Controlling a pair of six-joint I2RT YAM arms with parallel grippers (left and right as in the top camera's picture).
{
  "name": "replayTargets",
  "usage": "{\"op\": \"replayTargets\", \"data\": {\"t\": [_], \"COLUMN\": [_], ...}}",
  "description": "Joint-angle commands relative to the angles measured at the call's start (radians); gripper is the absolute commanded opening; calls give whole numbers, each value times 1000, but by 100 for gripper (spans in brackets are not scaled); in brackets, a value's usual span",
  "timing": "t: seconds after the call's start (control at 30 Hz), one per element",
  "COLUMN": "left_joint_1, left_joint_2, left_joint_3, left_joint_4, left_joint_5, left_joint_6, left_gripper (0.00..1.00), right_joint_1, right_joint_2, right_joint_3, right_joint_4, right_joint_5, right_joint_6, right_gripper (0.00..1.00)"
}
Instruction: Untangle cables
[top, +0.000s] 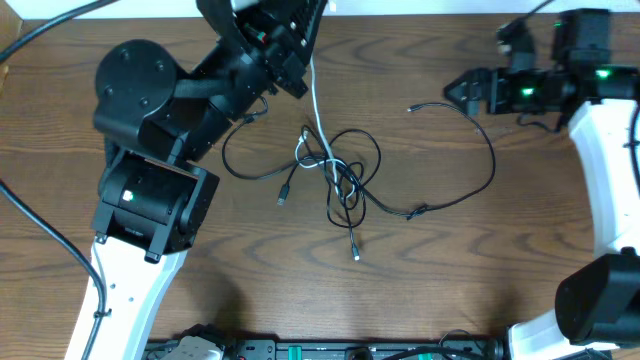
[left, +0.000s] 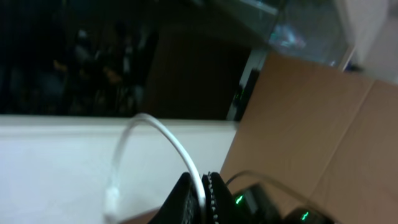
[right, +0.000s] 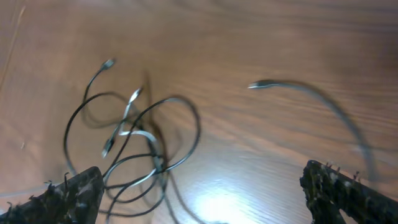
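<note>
The white cable (top: 317, 110) rises from a knot at the table's middle up to my left gripper (top: 297, 62), which is shut on it and holds it lifted at the far edge. In the left wrist view the white cable (left: 163, 137) arcs out from between the closed jaws (left: 203, 199). The black cable (top: 470, 190) loops through the knot (top: 335, 170) and runs right in a wide arc to a plug near my right gripper (top: 455, 90). My right gripper is open and empty (right: 205, 193), above the table right of the tangle (right: 134, 143).
Loose plugs lie at the left (top: 283, 197) and front (top: 356, 254) of the tangle. The left arm's bulky black body (top: 150, 130) covers the table's left part. The right arm's white link (top: 610, 170) runs along the right edge. A cardboard box (left: 311, 124) stands behind.
</note>
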Motion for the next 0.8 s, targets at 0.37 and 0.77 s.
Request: {"op": "replayTargets", "data": {"t": [0.37,0.77], "left_joint_1": [5,5], "left_joint_2": [-8,-8], "left_joint_3": [13,13], "left_joint_4": [70,70], "left_joint_5": [-66,-66], "left_joint_6": [-80,-80], "left_gripper": [8,7], "right_joint_1": [316,465], "right_joint_2": [55,209], "right_joint_3": [-58,-59], "right_joint_4": [15,-48], "right_joint_5": [-104,-289], "right_joint_6": [-184,-452], "right_gripper": [93,88]}}
